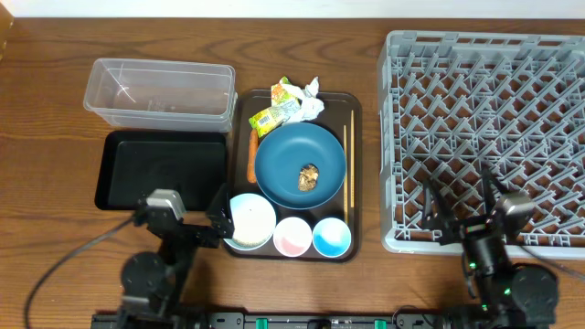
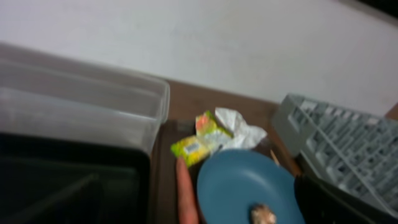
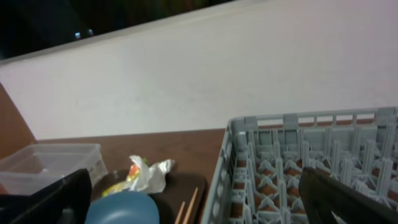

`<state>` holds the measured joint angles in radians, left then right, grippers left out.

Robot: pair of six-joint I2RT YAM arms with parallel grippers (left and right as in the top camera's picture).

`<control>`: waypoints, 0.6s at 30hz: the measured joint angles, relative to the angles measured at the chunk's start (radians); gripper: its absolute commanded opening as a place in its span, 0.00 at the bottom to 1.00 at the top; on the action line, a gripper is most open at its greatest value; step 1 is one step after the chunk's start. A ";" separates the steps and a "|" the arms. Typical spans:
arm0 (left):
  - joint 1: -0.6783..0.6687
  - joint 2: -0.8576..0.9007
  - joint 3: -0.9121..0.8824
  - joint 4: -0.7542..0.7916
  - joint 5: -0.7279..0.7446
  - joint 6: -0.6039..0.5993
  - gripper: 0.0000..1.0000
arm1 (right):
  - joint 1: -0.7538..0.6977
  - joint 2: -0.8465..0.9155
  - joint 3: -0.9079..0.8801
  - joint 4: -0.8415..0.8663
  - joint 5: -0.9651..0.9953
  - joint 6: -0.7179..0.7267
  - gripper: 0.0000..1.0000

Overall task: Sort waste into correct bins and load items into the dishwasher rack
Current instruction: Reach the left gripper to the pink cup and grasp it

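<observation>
Spread wide and empty, left fingers [image 1: 219, 208] and right fingers [image 1: 428, 201] flank the laden serving tray [image 1: 243, 123] beside the grey rack [image 1: 475, 100].

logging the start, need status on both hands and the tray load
Both hands open, empty. Left hand by the white bowl, right hand over the rack, near edge. Wrapper, tissue, blue dish on the brown tray. Nothing in the way.

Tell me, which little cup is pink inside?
The pink-inside cup, the middle one of the row, sitting between the white bowl and the blue-inside cup.
</observation>
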<state>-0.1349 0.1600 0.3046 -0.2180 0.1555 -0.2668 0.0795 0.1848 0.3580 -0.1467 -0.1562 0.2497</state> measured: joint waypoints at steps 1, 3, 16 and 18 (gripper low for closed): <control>0.000 0.055 0.072 -0.043 0.002 0.001 0.98 | 0.000 0.055 0.062 -0.054 -0.003 0.001 0.99; 0.000 0.165 0.203 -0.115 0.005 0.002 0.98 | 0.000 0.163 0.172 -0.168 -0.009 0.003 0.99; -0.043 0.930 0.958 -0.621 0.091 0.038 0.98 | 0.000 0.923 0.890 -0.647 -0.122 0.005 0.99; -0.044 0.975 0.972 -0.623 0.113 0.024 0.98 | 0.000 0.974 0.905 -0.648 -0.185 -0.007 0.99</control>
<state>-0.1787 1.1347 1.2762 -0.8413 0.2687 -0.2424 0.0792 1.1591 1.2629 -0.7948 -0.3412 0.2428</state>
